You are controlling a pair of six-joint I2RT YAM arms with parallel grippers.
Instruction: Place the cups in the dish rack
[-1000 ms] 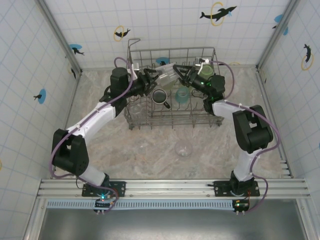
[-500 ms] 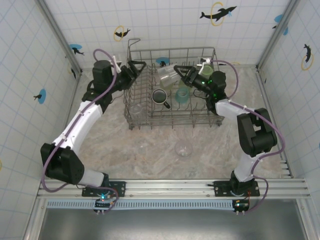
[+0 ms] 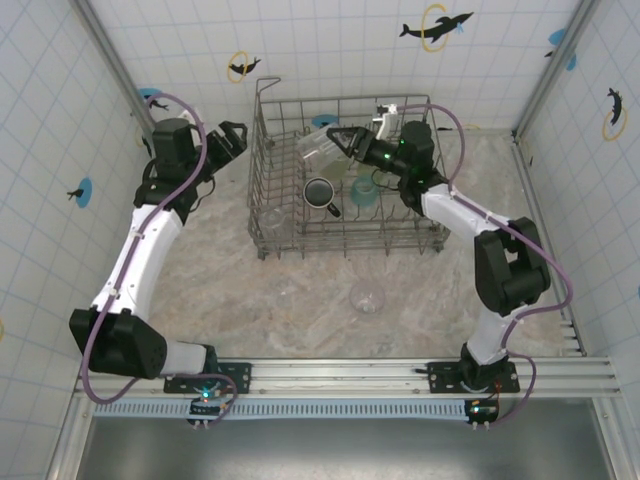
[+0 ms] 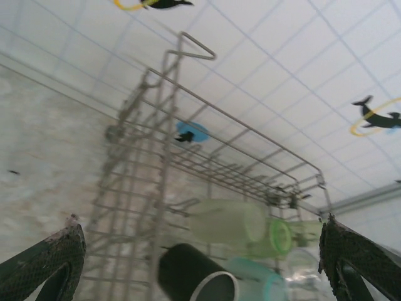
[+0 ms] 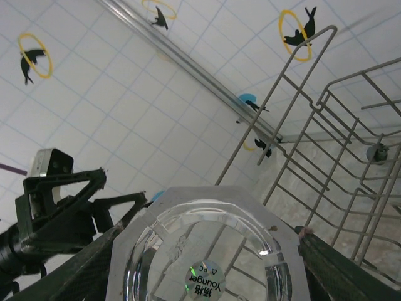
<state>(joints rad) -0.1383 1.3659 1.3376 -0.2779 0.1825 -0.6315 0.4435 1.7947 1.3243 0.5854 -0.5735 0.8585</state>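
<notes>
Nearest, a clear cup [image 3: 367, 297] stands alone on the table [image 3: 220, 290], on the near side of the rack [image 3: 400, 232]. Inside the rack, a second clear cup [image 3: 272, 217] sits in the near left corner, and the mug [image 3: 320, 192] and a teal cup [image 3: 364, 190] stand side by side toward the middle. Farther back, the right gripper [image 3: 337, 143] reaches in over the rack from the right. Its fingers are clasped on a pale cup [image 3: 316, 148], which is held on its side above the tines. The right wrist view shows that cup's faceted base squeezed between both fingers [image 5: 75, 276]. In the left wrist view a green cup [image 4: 280, 237] lies just to the right of it. The left gripper [image 3: 232, 138] hangs outside the rack's far left corner, apart from the wire, its jaws spread wide and holding nothing.
</notes>
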